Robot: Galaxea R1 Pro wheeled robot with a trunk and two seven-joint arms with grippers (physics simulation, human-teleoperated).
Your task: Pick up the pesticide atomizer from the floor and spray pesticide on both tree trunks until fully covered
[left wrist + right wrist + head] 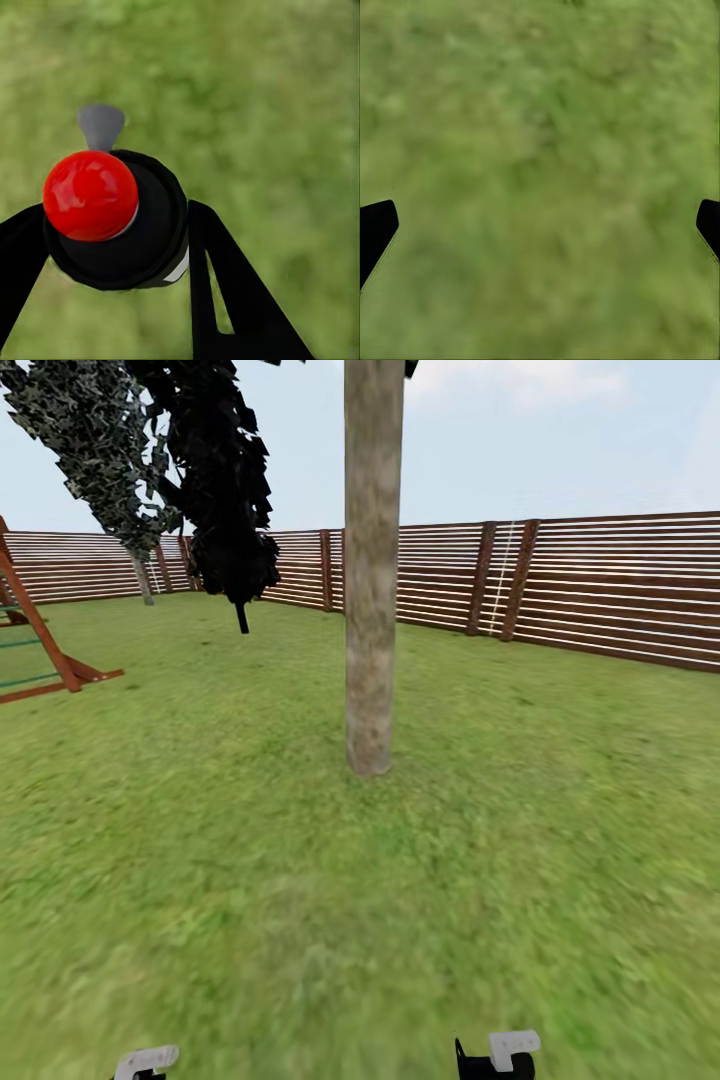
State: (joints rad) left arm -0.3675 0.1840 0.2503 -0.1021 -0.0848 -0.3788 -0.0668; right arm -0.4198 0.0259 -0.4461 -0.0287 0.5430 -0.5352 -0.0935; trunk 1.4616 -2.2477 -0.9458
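Left fingers [225,277] grip the atomizer [112,217]; right fingers [376,229] spread empty — next, raise it toward the trunk [371,580] ahead and spray.

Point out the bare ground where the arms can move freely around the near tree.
Open grass lies between the tree trunk and the fence, and in front of the trunk. Crowded far left: the wooden frame, the black tree.
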